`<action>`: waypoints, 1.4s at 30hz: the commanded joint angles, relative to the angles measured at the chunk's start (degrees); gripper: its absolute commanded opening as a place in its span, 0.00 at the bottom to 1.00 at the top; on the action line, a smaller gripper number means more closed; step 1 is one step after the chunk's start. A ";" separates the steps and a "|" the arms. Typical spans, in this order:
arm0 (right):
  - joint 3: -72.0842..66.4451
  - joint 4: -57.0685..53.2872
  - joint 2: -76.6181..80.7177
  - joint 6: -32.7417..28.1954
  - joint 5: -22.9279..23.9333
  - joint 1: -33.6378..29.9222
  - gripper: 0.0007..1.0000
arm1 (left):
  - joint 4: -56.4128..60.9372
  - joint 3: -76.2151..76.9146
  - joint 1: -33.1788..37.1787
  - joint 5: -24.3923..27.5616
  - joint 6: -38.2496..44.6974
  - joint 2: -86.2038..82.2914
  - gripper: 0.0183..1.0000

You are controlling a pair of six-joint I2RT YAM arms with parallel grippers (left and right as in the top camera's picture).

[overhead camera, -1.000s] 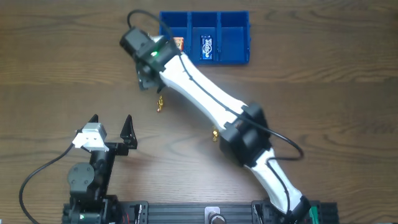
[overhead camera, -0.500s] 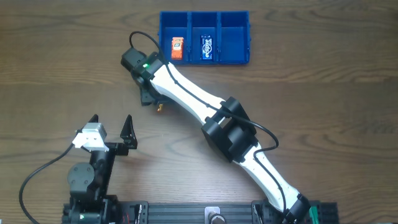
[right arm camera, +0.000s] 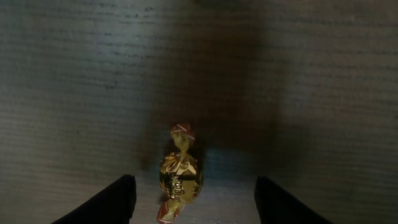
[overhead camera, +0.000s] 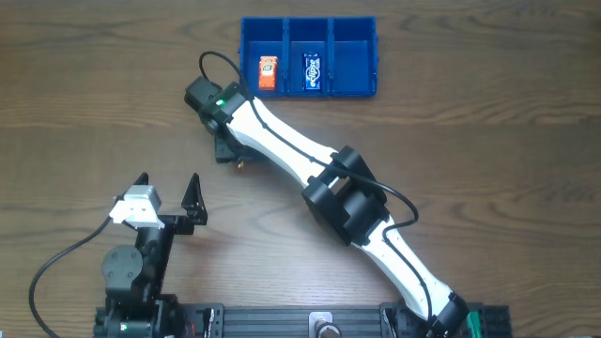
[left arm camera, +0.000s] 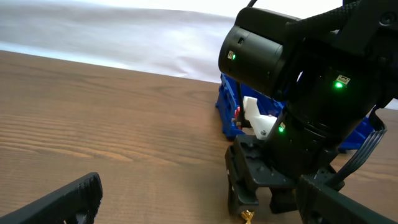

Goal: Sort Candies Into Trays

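a brown wood-grain table (overhead camera: 488, 141); behind its far edge, a plain white backdrop (left arm camera: 112, 37).

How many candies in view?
3. Orange in the tray's left compartment, blue in its middle one, gold on the table under the right hand. More may hide under the arm.

Matt wood-grain table (overhead camera: 94, 113), smooth blue plastic tray (overhead camera: 353, 66), shiny gold foil-wrapped candy (right arm camera: 180, 177), matt black fingers (right arm camera: 102, 202)

On table (overhead camera: 488, 150), wrapped candy (right arm camera: 179, 179) between right gripper (right arm camera: 198, 205) jaws, seemingly touching neither; tray (overhead camera: 357, 58) behind, two compartments occupied.
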 commanded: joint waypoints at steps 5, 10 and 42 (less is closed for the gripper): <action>-0.28 0.66 1.75 2.08 0.55 0.17 0.58 | -2.05 -1.05 0.22 1.05 0.61 -0.37 1.00; -0.26 0.66 1.77 2.08 0.55 0.17 0.49 | -2.05 -1.05 0.22 1.05 0.61 -0.37 1.00; -0.15 -4.79 -9.70 -0.48 7.93 -2.64 0.09 | -2.03 -1.05 0.22 1.05 0.61 -0.37 1.00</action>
